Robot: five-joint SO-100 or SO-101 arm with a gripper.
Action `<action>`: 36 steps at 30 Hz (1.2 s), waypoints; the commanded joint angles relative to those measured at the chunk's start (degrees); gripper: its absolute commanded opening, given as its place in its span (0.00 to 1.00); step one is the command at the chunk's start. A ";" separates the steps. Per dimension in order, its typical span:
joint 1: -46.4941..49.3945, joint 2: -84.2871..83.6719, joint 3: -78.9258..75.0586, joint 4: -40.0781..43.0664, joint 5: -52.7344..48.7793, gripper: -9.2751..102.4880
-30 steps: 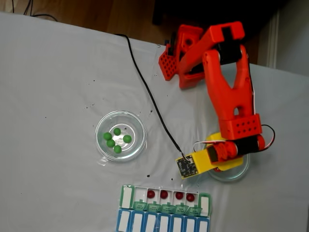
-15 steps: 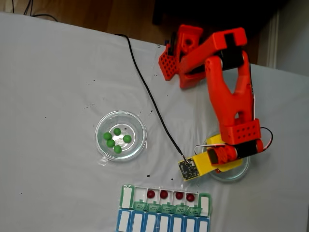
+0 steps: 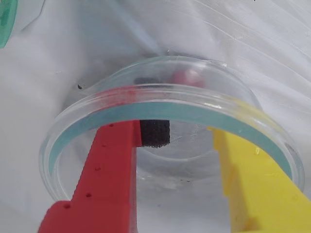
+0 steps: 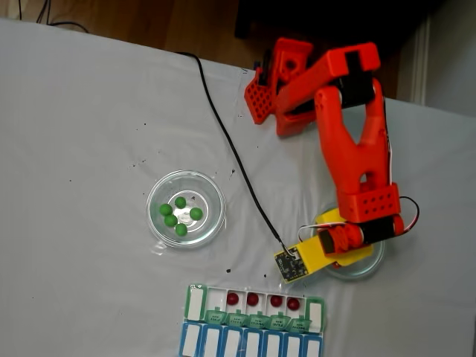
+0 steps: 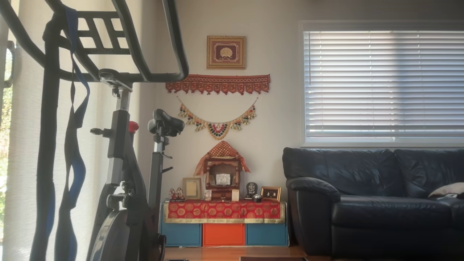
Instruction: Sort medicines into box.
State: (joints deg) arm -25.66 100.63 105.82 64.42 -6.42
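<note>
White cloth table [image 4: 89, 111] is carrying arm, 2 glass dishes & pill box [image 4: 253, 323] at bottom edge in fixed view. Gripper [image 3: 180, 141] is reaching into right dish [image 3: 170, 104], jaws spread apart, gripping nothing; red pill [image 3: 187, 77] is lying just beyond tips. Left dish [image 4: 186, 208] is holding 5 green pills [image 4: 178, 216]. Box is showing 4 red pills [image 4: 262, 300] in white row

Hand [image 3: 175, 141] inside dish [image 3: 73, 121], pill [image 3: 187, 77] beyond.
</note>
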 commanded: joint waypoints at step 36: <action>0.62 0.70 -2.64 1.49 -3.78 0.09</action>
State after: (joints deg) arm -24.61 98.53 105.73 63.72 -9.40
